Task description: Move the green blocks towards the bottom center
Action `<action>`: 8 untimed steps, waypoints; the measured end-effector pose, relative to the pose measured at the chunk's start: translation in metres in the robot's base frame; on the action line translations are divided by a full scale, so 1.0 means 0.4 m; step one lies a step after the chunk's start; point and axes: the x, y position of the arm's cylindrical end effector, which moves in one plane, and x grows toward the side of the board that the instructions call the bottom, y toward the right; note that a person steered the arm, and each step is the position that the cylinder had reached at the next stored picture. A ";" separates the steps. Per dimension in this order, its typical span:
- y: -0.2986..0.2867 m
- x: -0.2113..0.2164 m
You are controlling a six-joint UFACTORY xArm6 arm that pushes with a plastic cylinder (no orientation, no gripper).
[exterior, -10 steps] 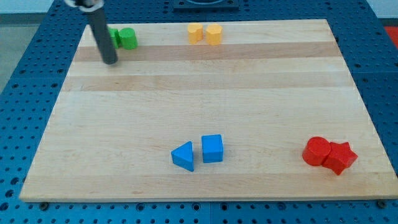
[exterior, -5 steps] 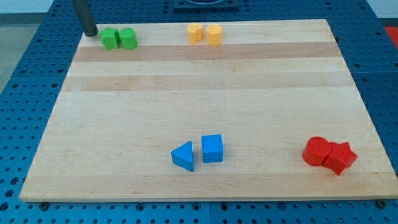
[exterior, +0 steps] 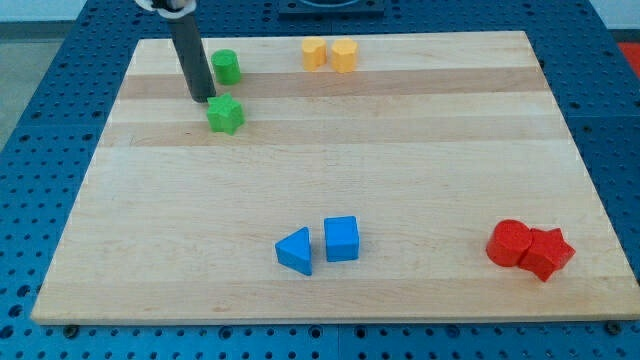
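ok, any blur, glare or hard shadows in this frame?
Camera view: lighting is even and soft, no glare on the wooden board. Blocks are sharp, with only faint shadows. My tip sits just up-left of the green star block; the rod's top edge looks slightly smeared.

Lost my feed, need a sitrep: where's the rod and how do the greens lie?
My tip just up-left of green star. Green cylinder apart, near top edge. Blue blocks sit at bottom center.
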 end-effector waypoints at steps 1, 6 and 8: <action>-0.031 -0.097; 0.113 0.017; 0.129 -0.093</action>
